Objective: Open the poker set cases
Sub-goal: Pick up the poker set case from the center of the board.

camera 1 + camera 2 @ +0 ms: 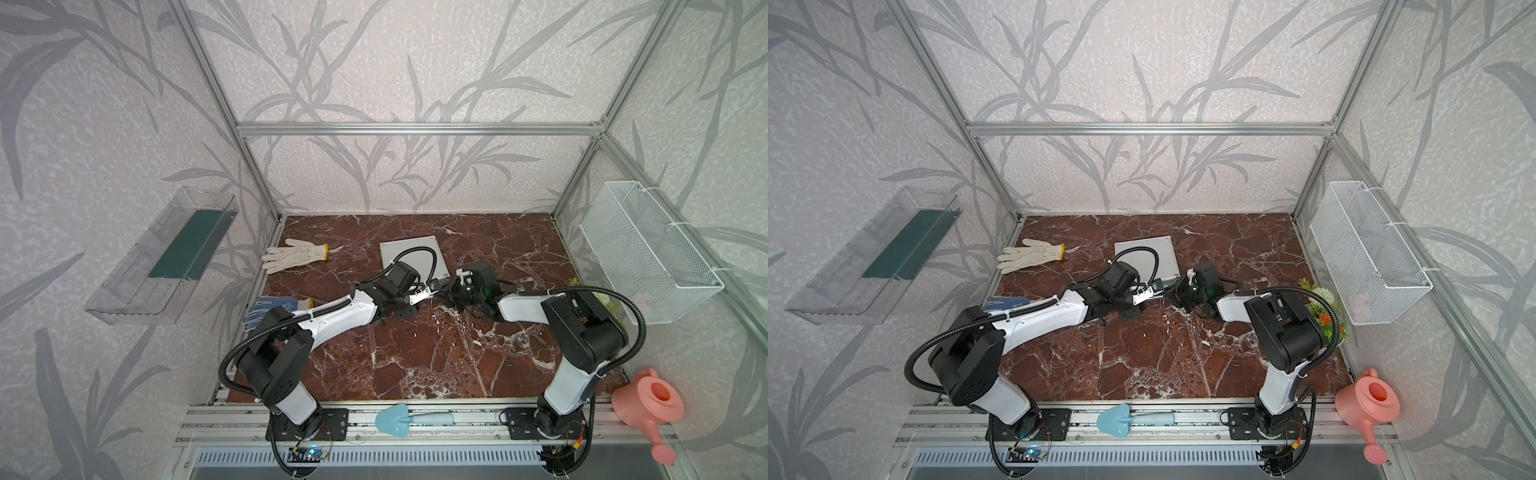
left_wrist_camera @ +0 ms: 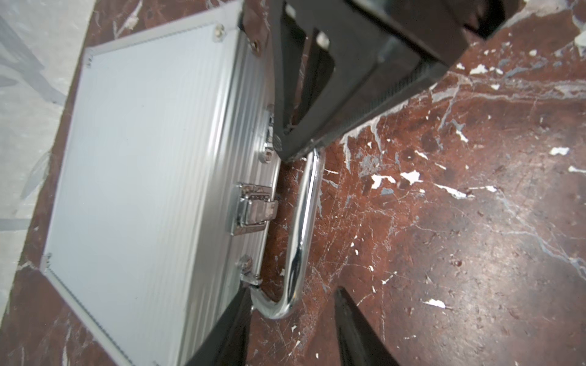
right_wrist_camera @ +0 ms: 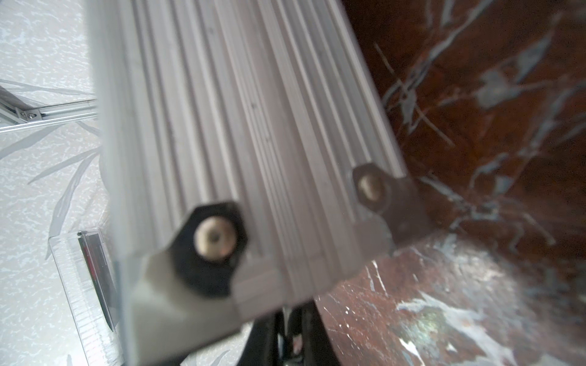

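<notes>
The silver poker set case [image 1: 400, 251] lies flat, lid down, on the marble tabletop [image 1: 415, 353] toward the back centre, with its chrome handle [image 2: 304, 221] held off the table. The left gripper [image 2: 293, 294] stands open, its fingers on either side of the handle's end. The right gripper [image 2: 285, 149] is closed, its tip at the case's front wall.

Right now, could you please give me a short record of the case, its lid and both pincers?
case: flat silver ribbed aluminium case, lying on the red-brown marble table
lid: shut
latch: silver latch on the front wall, looks fastened
handle: chrome metal handle, folded out in front of the case
left pincer: open, fingers astride one end of the handle
right pincer: shut, tip at the handle's other end
nearby: white cotton glove, apart from the case
</notes>
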Controlling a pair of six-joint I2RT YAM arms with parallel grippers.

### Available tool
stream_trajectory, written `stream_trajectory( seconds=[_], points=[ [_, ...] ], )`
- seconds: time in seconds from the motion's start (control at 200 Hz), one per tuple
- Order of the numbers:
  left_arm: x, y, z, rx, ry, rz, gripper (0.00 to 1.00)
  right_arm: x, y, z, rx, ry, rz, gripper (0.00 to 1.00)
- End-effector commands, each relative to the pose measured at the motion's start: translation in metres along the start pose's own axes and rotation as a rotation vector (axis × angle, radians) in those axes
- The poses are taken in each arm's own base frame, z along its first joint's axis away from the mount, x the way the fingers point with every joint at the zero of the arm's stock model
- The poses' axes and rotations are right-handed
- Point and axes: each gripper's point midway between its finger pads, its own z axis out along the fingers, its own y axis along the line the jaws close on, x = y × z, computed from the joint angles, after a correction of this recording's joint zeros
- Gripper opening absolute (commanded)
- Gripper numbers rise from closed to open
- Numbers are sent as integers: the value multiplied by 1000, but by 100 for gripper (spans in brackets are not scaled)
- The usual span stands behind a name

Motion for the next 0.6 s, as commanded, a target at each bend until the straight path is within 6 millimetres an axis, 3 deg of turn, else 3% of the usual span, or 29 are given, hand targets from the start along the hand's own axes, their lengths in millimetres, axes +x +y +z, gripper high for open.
stream_trajectory(
  seconds=[0.0, 0.24, 0.475, 0.595],
  points=[
    [9, -14, 7, 88, 46, 48, 45, -1, 59, -12, -162, 6, -108, 0],
    [14, -6, 18, 44, 69, 85, 45, -3, 65, -16, -170, -2, -112, 0],
    [6, 4, 31, -11, 37, 85, 45, -2, 66, -17, -173, -4, -108, 0],
    [4, 1, 34, 11, 24, 76, 39, -2, 63, -17, -160, -5, -106, 0]
  ],
)
